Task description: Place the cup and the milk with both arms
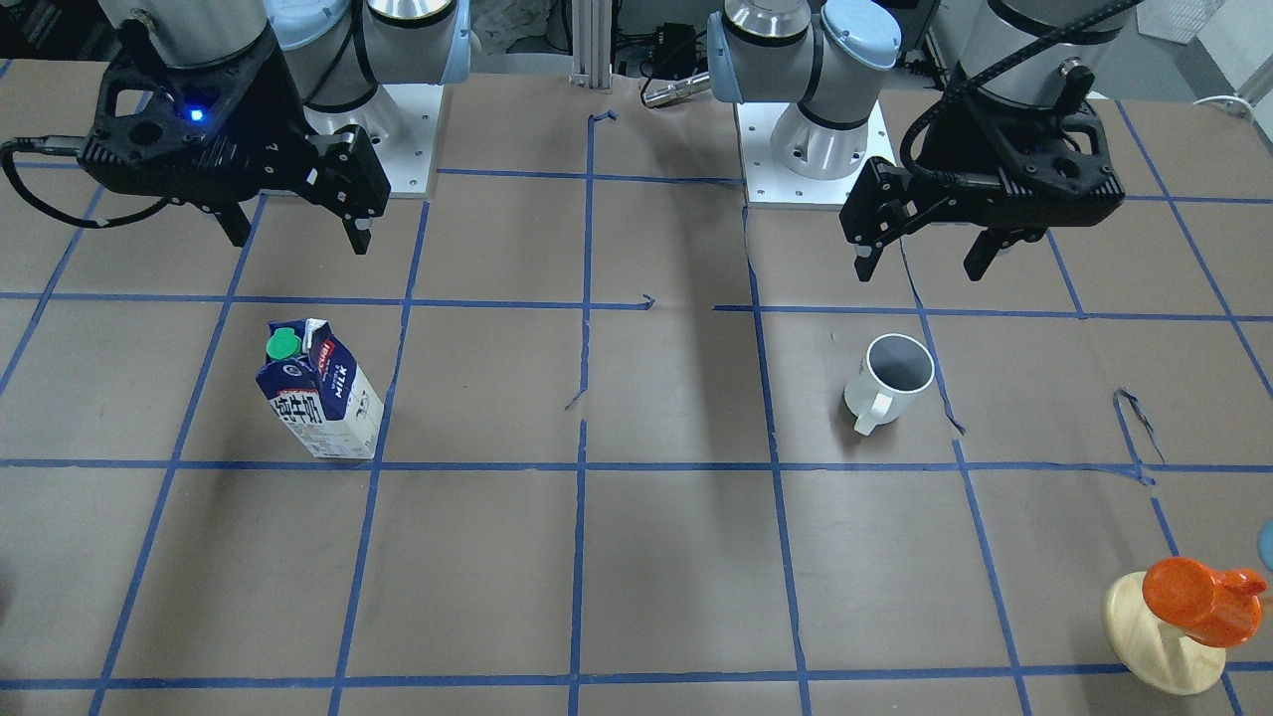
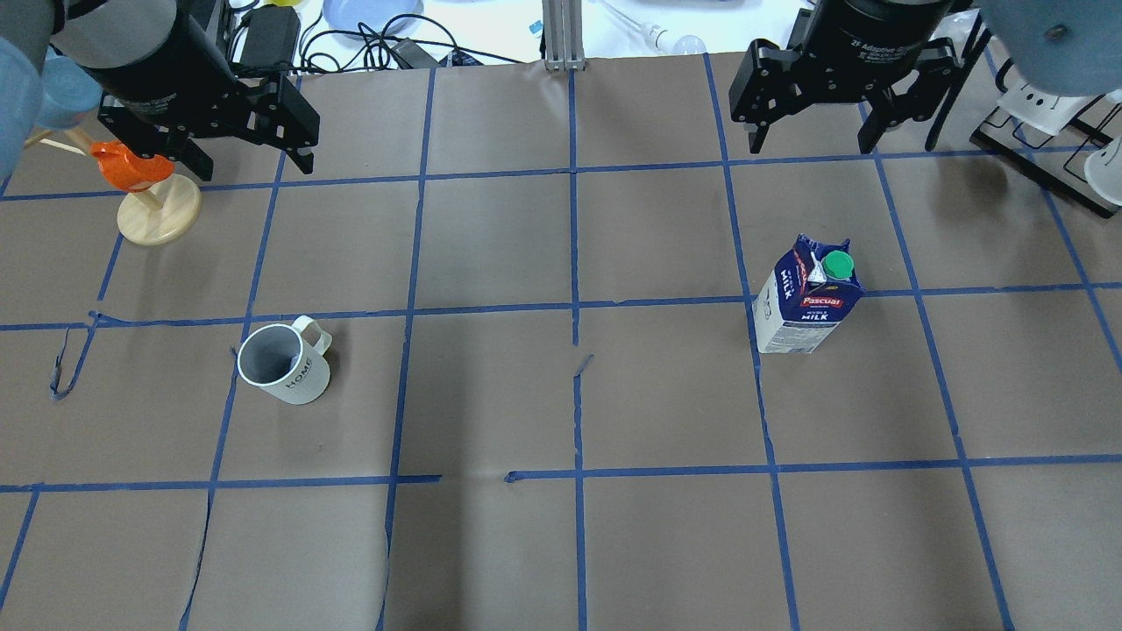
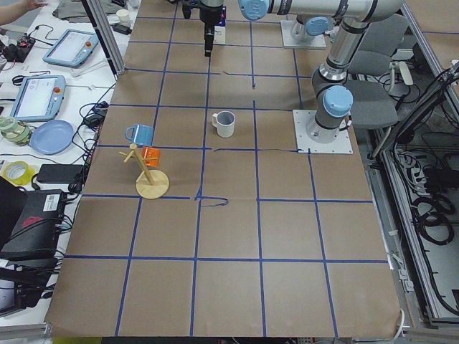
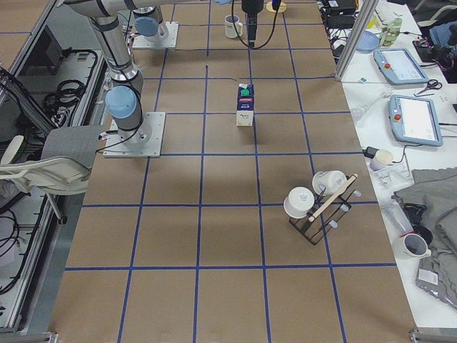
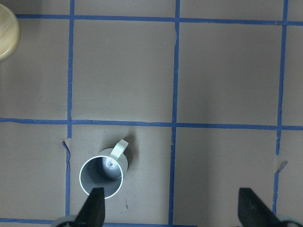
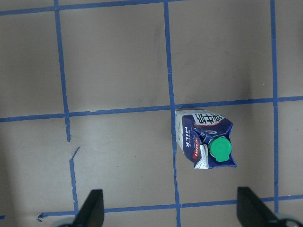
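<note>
The white cup (image 2: 282, 361) with a dark grey inside stands upright on the table's left half, its handle pointing away from my base. It also shows in the front view (image 1: 890, 383) and the left wrist view (image 5: 103, 176), by the left finger. The blue and white milk carton (image 2: 806, 298) with a green cap stands upright on the right half, also in the front view (image 1: 320, 393) and the right wrist view (image 6: 204, 139). My left gripper (image 2: 254, 166) and right gripper (image 2: 811, 145) hang open and empty, high above the table and apart from both things.
An orange cup on a wooden stand (image 2: 131, 166) is near my left gripper at the far left edge. A black rack with white cups (image 4: 314, 200) stands at the table's right end. Blue tape lines (image 2: 574, 307) grid the brown table cover.
</note>
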### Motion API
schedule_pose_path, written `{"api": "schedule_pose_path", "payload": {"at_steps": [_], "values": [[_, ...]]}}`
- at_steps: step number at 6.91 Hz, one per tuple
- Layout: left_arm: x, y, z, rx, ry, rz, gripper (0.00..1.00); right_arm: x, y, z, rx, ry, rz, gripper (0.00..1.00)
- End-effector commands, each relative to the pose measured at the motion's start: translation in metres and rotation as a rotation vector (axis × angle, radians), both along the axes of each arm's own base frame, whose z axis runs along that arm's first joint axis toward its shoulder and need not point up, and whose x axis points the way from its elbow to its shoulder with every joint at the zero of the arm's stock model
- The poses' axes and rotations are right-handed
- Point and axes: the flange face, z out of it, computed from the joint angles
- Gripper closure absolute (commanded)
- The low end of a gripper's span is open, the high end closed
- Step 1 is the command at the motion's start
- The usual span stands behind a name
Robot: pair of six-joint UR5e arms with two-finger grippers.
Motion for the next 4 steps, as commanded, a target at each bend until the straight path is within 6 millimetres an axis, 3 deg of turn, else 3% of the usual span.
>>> {"api": "schedule_pose_path", "payload": {"at_steps": [1, 4], "values": [[-0.0003, -0.0004, -0.0013, 0.002, 0.003, 0.000, 0.00, -0.0010, 0.0001, -0.0002, 0.001, 0.008, 0.008, 0.00], [-0.0004, -0.0002, -0.0029, 0.005, 0.005, -0.001, 0.00, -0.0020, 0.0014, -0.0040, 0.020, 0.010, -0.002, 0.00]]}}
